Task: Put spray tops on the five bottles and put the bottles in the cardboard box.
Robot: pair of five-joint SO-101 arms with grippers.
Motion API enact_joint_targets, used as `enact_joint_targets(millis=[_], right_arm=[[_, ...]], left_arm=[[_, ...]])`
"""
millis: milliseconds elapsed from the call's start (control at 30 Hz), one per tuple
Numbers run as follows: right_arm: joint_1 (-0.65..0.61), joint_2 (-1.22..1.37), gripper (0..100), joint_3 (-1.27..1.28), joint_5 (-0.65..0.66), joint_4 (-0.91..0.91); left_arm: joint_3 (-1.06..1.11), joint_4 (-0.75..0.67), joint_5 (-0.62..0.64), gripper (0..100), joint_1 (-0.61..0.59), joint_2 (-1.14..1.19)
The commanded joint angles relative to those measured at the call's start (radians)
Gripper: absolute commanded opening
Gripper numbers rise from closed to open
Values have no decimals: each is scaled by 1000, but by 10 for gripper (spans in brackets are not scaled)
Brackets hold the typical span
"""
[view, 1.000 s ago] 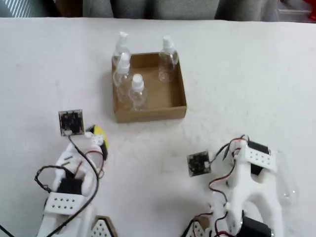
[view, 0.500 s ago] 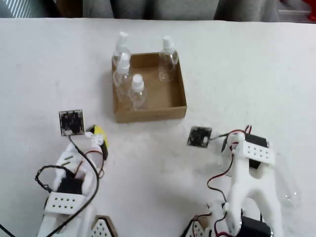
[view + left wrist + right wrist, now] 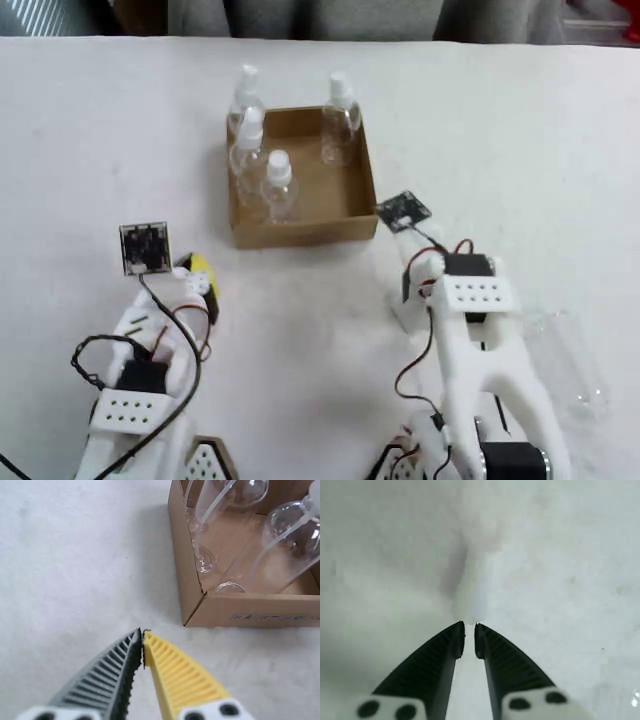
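Observation:
The cardboard box [image 3: 300,232] stands mid-table with three capped clear bottles in it [image 3: 278,186] [image 3: 247,150] [image 3: 340,122]. Another capped bottle [image 3: 245,92] stands at the box's far left corner; I cannot tell if it is inside. A clear bottle [image 3: 562,350] lies on the table at the right. My right gripper [image 3: 404,295] [image 3: 469,627] hangs low beside the box's near right corner, fingers nearly together on what looks like a thin white spray top [image 3: 470,605]. My left gripper [image 3: 141,632] [image 3: 197,268] is shut, near the box [image 3: 250,610].
The white table [image 3: 520,150] has free room left and right of the box. The bases of both arms [image 3: 140,400] sit along the near edge. Wires hang off both wrists.
The right arm has swung left and forward toward the box's near right corner. The left arm has not moved.

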Motion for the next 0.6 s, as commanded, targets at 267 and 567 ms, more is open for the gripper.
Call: enact_joint_targets(millis=[267,567], right_arm=[[-54,-12,158,-21,-95,25],[-35,-4,182,-81,-94,31]], left_arm=[[-3,-18,-11,27,1,-13],[-3,-18,-11,27,1,-13]])
